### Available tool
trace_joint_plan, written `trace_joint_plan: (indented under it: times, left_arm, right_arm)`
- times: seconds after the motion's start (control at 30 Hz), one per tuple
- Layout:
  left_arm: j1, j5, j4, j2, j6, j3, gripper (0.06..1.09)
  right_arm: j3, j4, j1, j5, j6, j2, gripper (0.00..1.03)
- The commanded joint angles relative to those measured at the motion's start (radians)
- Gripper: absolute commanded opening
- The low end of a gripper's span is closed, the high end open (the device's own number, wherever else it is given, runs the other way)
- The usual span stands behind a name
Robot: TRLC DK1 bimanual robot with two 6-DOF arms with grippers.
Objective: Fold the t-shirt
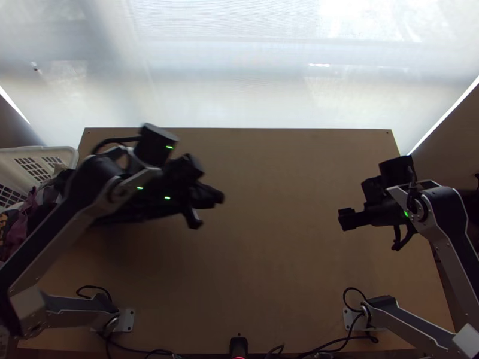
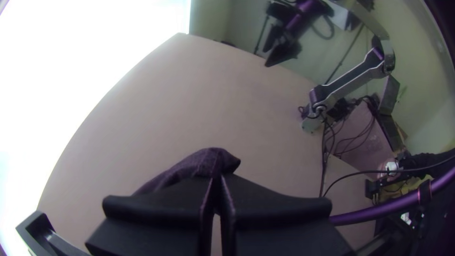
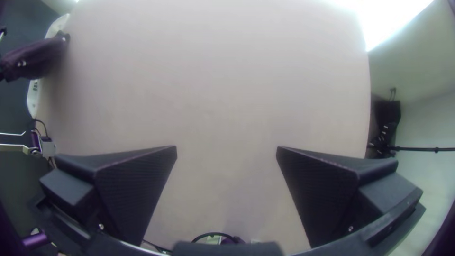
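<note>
Our left black gripper (image 2: 216, 189) pinches the limp dark-purple cloth t-shirt (image 2: 204, 162), maybe to spread it; our right black gripper (image 3: 226, 152) gapes wide, ready.

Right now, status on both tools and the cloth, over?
Left tool shut on dark cloth, at table's left side. Right tool open, empty. White basket beside left edge.

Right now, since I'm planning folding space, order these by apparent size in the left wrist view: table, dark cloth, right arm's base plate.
Largest to smallest:
Table
Dark cloth
Right arm's base plate
</note>
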Motion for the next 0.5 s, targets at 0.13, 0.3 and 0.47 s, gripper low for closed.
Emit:
trace_joint_plan:
  times: [0.13, 0.3, 0.47]
  left_arm:
    - [-0.412, -0.031, 0.024, 0.464, -0.078, 0.515, 0.12]
    - [-0.518, -0.031, 0.066, 0.566, -0.088, 0.581, 0.13]
    - [-0.563, -0.033, 0.064, 0.578, -0.091, 0.549, 1.02]
  right_arm:
    - [-0.140, 0.006, -0.287, -0.015, -0.062, -0.134, 0.98]
    - [-0.175, 0.011, -0.432, -0.049, -0.121, -0.148, 0.98]
    - [-0.228, 0.021, -0.472, -0.071, -0.141, -0.149, 0.98]
